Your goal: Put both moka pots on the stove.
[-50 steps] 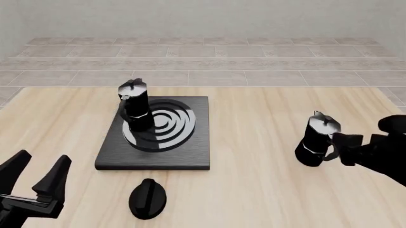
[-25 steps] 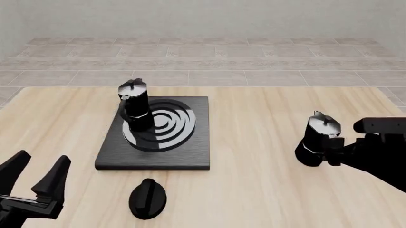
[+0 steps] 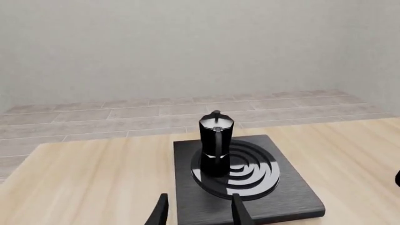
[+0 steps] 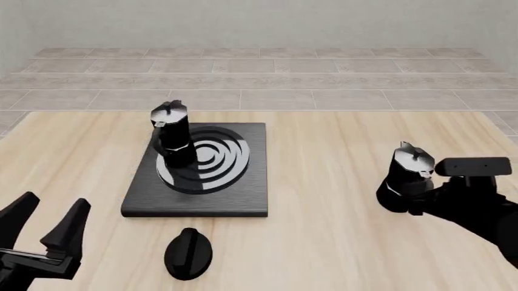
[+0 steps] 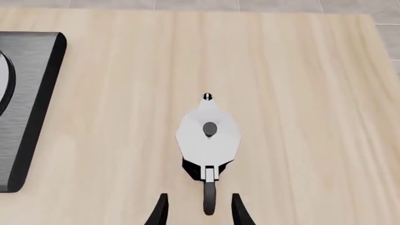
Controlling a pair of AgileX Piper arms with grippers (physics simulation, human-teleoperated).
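Note:
One moka pot (image 4: 171,134) stands upright on the left part of the stove (image 4: 235,194), over the silver rings; the left wrist view shows that moka pot (image 3: 216,143) on the stove (image 3: 293,199) too. The other moka pot (image 4: 406,178) stands on the table at the right. In the right wrist view this moka pot (image 5: 208,136) shows from above, its handle lying between the fingers of my open right gripper (image 5: 198,199) with gaps on both sides. From the front, my right gripper (image 4: 423,193) is just to the right of this pot. My left gripper (image 4: 50,213) hangs open and empty near the front left corner.
A flat black oval knob (image 4: 188,253) lies on the wood in front of the stove. The stove's edge (image 5: 31,112) shows in the right wrist view, well apart from the pot. A tiled floor lies beyond the table's far edge.
My right gripper has rolled its wrist and closed in on the right pot's handle. Both pots and the left arm have stayed put.

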